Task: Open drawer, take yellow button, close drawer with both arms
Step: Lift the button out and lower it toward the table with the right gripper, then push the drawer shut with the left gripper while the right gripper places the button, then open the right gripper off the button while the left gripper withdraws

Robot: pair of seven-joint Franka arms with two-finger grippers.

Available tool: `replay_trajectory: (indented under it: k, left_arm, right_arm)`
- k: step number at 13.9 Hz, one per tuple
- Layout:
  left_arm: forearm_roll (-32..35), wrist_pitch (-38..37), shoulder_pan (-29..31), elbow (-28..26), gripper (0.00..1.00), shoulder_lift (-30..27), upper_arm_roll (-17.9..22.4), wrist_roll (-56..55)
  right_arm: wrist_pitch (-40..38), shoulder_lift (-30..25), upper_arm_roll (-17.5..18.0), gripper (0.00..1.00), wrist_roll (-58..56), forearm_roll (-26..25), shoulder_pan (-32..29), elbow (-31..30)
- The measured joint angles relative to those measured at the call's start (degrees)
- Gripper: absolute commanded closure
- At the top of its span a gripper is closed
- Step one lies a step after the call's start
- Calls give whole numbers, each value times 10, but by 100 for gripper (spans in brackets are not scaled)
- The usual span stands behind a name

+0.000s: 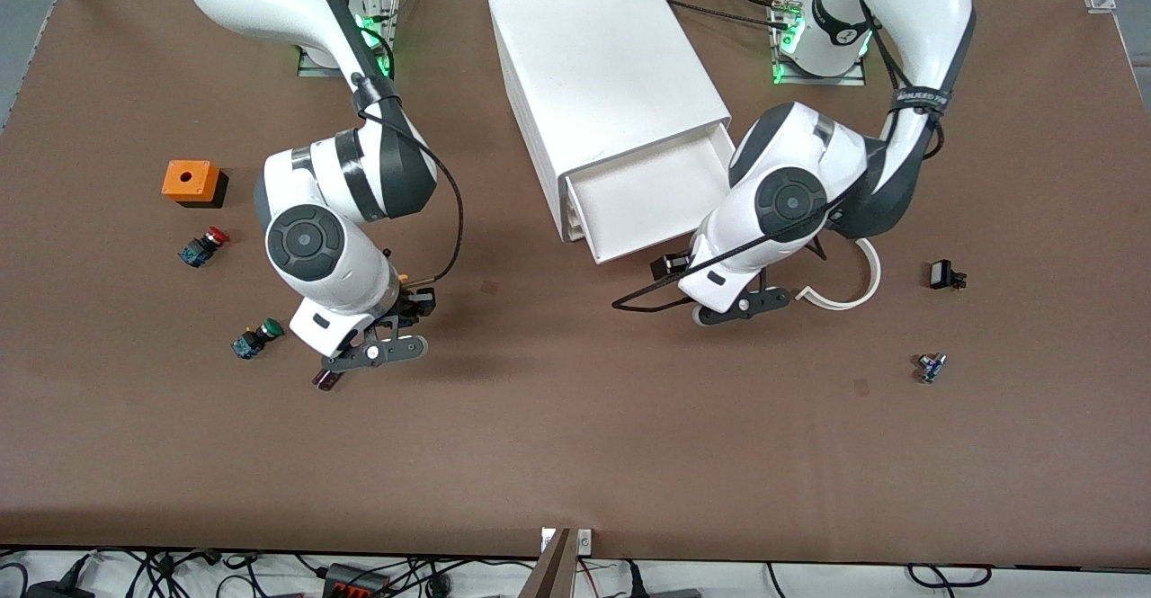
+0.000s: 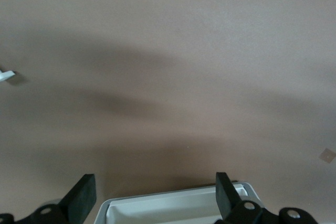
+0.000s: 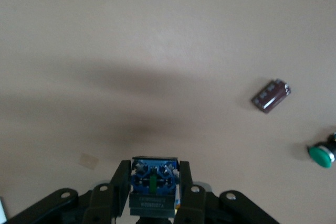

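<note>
The white cabinet stands at the middle of the table near the arms' bases. Its top drawer is pulled out and looks empty. My left gripper is open at the drawer's front edge. In the left wrist view the drawer's rim lies between the spread fingers of the left gripper. My right gripper is shut on the button, over bare table toward the right arm's end. The right wrist view shows the button's dark blue body clamped in the right gripper. Its yellow cap is hidden there.
An orange box, a red-capped button and a green-capped button lie toward the right arm's end. A small dark part lies near the right gripper. A white curved piece and two small parts lie toward the left arm's end.
</note>
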Motion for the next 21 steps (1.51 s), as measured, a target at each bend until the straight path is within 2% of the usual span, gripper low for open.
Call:
replay_trajectory:
  k: [5, 10, 13, 21]
  left_arm:
    - [0, 26, -1, -47, 0, -19, -26, -66]
    - [0, 20, 0, -99, 0, -57, -50, -71]
    - [0, -9, 0, -106, 0, -60, -72, -73]
    - [-48, -47, 0, -111, 0, -64, -90, -80]
  right_arm:
    - [58, -30, 0, 100, -16, 11, -13, -108]
    - [97, -32, 1, 100, -36, 12, -18, -160]
    - [147, -26, 4, 100, -38, 12, -18, -194]
    - [206, 11, 4, 99, -40, 12, -19, -208]
